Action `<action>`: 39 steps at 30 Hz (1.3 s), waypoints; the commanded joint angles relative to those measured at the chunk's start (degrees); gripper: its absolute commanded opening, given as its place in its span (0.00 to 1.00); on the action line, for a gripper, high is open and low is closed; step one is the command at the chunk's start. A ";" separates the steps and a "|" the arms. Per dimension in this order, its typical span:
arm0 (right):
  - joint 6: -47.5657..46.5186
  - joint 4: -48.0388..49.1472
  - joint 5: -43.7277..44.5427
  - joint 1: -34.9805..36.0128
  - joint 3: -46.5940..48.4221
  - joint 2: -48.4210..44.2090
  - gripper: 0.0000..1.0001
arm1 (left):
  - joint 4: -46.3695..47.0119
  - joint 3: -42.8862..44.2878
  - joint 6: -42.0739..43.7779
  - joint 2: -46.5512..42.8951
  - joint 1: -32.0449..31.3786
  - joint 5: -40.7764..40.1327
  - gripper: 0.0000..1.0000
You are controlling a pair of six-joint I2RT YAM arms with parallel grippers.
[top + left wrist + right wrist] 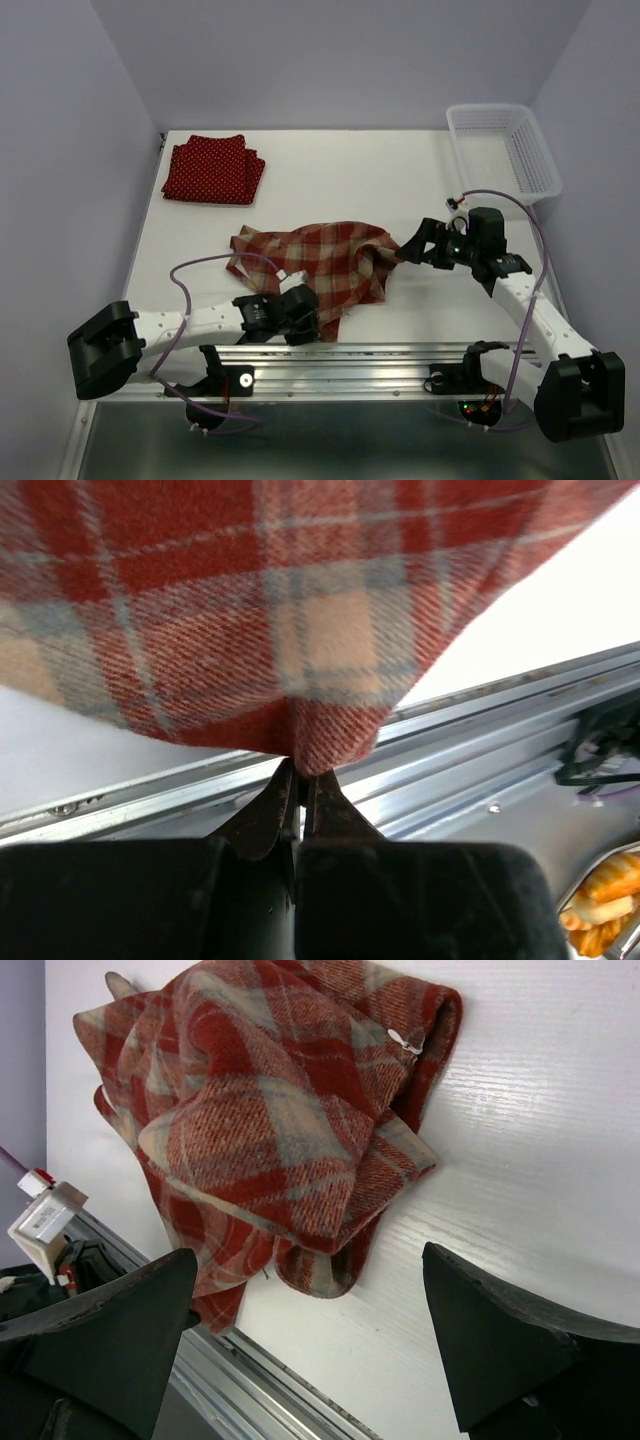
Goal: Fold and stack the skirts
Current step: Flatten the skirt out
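1. The plaid skirt (320, 262) (300, 610) (280, 1130) lies crumpled mid-table (330, 190), and its near corner reaches the front rail (350, 355).
2. The left gripper (300, 315) (300, 780) is clamped on that near corner, with the cloth pinched between its tips.
3. The right gripper (425, 243) (310, 1310) sits just beside the skirt's right edge, jaws wide apart and holding nothing.
4. The dotted skirts (213, 170) lie folded in a pile at the far left corner, well apart from the plaid one.
5. A white basket (503, 150) stands at the far right corner.
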 commanded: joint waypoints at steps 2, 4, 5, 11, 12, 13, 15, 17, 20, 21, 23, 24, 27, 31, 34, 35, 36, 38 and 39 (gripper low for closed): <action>-0.79 1.20 -1.30 0.33 1.72 -1.85 1.00 | -6.23 3.65 -1.42 -7.46 0.08 -7.28 0.00; 0.17 3.56 -3.76 0.33 1.20 -1.41 1.00 | -7.38 3.65 -1.33 -10.71 0.78 -8.59 0.00; 0.44 5.92 -5.16 0.33 0.58 -1.24 1.00 | -8.08 3.48 -1.42 -12.73 1.22 -8.95 0.00; 3.34 12.18 -9.21 0.33 -0.04 3.24 0.90 | -9.58 2.69 -1.77 -17.14 2.19 -10.89 0.00; 3.78 13.58 -9.65 0.33 -0.21 3.68 0.87 | -9.23 2.51 -1.69 -17.58 2.28 -10.80 0.00; 4.48 13.59 -9.57 0.33 -0.13 4.21 0.85 | -9.40 2.68 -1.86 -17.58 2.37 -10.98 0.00; 4.14 12.72 -9.48 0.33 0.14 5.53 0.84 | -9.58 2.95 -1.86 -17.58 2.46 -11.06 0.00; 3.53 11.31 -8.43 0.33 0.05 6.06 0.84 | -9.41 3.04 -2.04 -17.84 2.46 -11.24 0.00; 2.74 9.99 -7.98 0.33 -0.21 6.32 0.83 | -8.97 2.86 -1.86 -17.93 2.54 -11.33 0.00; 2.73 10.08 -8.25 0.33 -0.39 6.41 0.81 | -8.96 2.86 -1.86 -17.84 2.54 -11.33 0.00; 3.78 11.57 -10.09 0.33 -0.82 6.41 0.75 | -9.23 2.95 -1.77 -17.67 2.54 -11.24 0.00; 4.22 12.79 -11.49 0.33 -1.09 6.50 0.71 | -9.66 3.21 -1.77 -17.67 2.63 -11.33 0.00; 5.28 14.03 -13.08 0.86 -1.27 6.76 0.63 | -10.02 3.21 -2.04 -18.02 2.72 -11.68 0.00; 5.89 16.92 -14.31 0.86 -1.62 8.08 0.39 | -8.79 2.25 -1.86 -19.33 2.72 -11.94 0.00; 8.34 21.48 -14.66 0.86 -1.88 8.26 0.21 | -9.57 2.59 -1.86 -20.30 2.81 -12.73 0.00; 9.23 23.16 -14.66 0.86 -2.14 7.91 0.16 | -9.84 2.77 -1.86 -20.57 2.81 -13.08 0.00; 10.02 26.92 -14.49 0.86 -2.49 7.64 0.13 | -10.10 2.95 -1.77 -21.35 2.89 -13.87 0.00; 11.69 29.14 -13.26 0.86 -1.98 7.12 0.04 | -10.72 3.38 -1.77 -22.06 2.98 -14.83 0.00; 11.61 29.24 -11.34 0.86 -1.27 6.42 0.01 | -11.85 3.65 -1.77 -22.76 3.07 -15.45 0.00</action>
